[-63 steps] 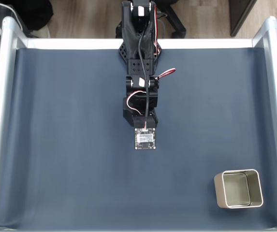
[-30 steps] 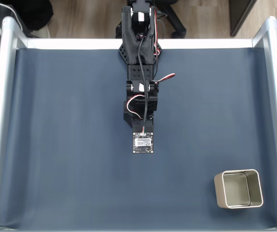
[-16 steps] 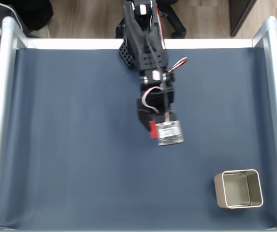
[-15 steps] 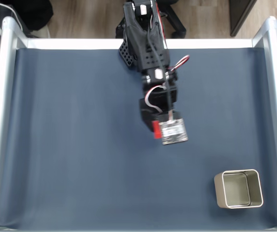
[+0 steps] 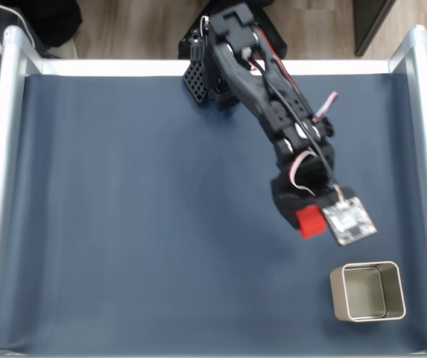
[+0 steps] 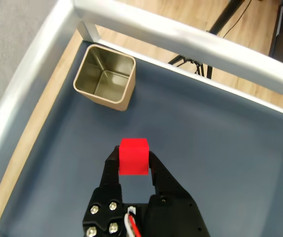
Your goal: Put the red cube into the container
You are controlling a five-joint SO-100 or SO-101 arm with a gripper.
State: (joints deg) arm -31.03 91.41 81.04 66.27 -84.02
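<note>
The red cube is held between the black fingers of my gripper, lifted above the dark blue mat. From above, the red cube peeks out beside the wrist camera board, at the gripper. The container, a square beige-silver tin, stands open and empty near the mat's front right corner, a short way below and right of the cube. In the wrist view the container stands ahead and to the left, close to the metal frame's corner.
A silver metal frame borders the dark blue mat on the left, right and far sides. The arm's black base is mounted at the far middle edge. Wooden floor lies beyond the frame.
The arm has swung from the mat's centre to the right and stretched out toward the tin, carrying the red cube, which first showed about half a second ago.
</note>
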